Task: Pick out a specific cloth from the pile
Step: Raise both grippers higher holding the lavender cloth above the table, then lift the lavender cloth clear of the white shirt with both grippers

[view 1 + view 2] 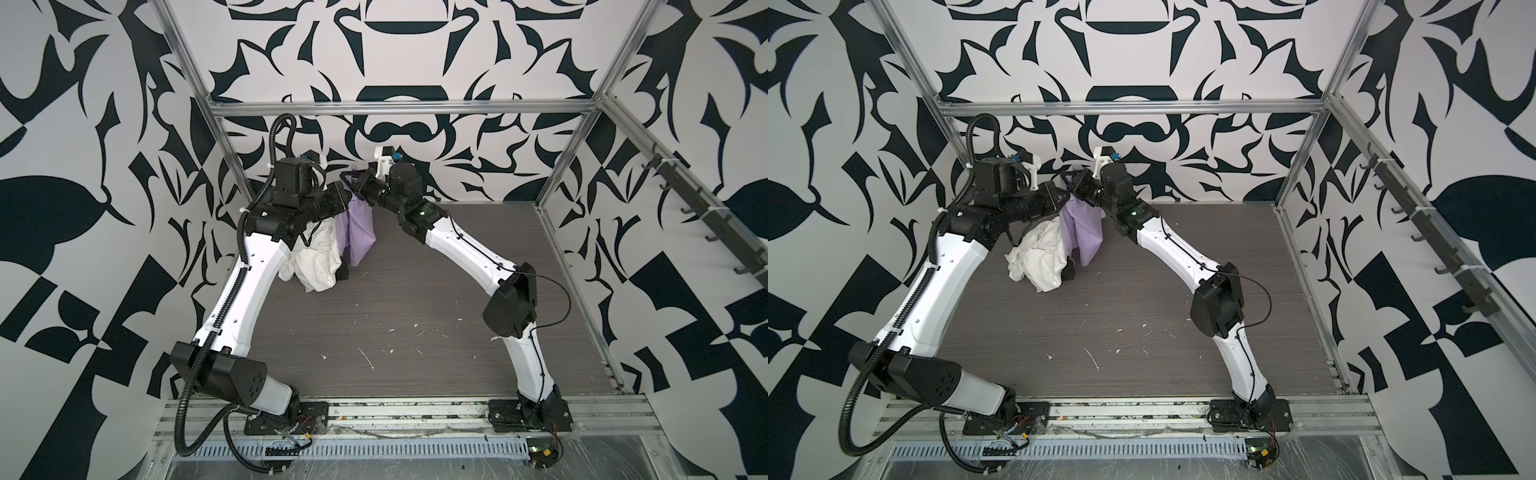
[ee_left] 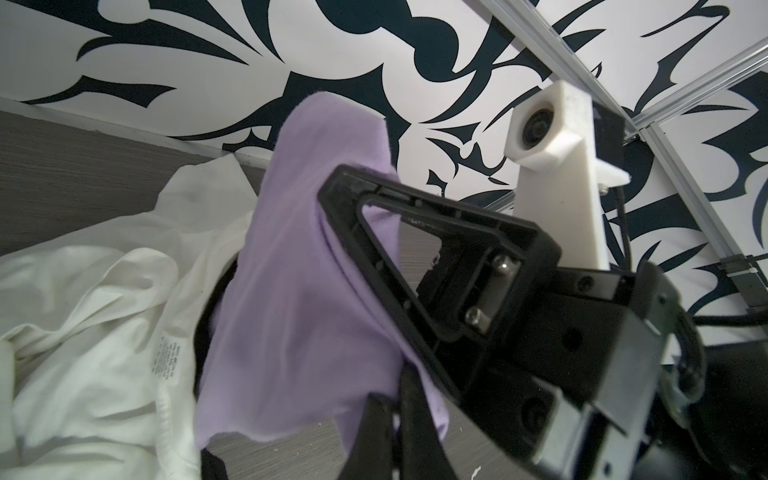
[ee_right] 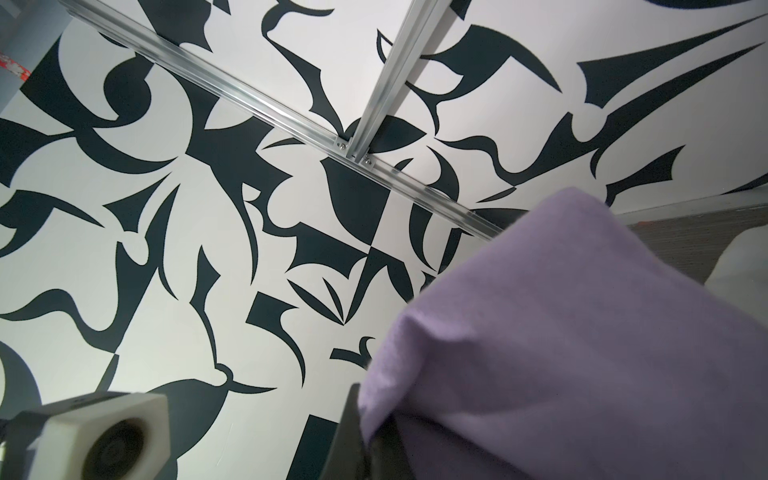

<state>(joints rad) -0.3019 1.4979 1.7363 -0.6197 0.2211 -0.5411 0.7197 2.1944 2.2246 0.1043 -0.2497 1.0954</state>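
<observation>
Jaws of left gripper (image 1: pixel 348 198) and right gripper (image 1: pixel 351 180) pinch the soft lilac fabric cloth (image 1: pixel 358 226). Risk: hanging hem lies against the crumpled off-white garment pile (image 1: pixel 316 262); friction could drag it along.

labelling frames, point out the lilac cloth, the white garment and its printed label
lilac cloth (image 1: pixel 360 230), a top view, hanging lower panel
white garment (image 1: pixel 1040 259), a top view, crumpled middle
printed label (image 2: pixel 166 357), left wrist view, its text lines
</observation>
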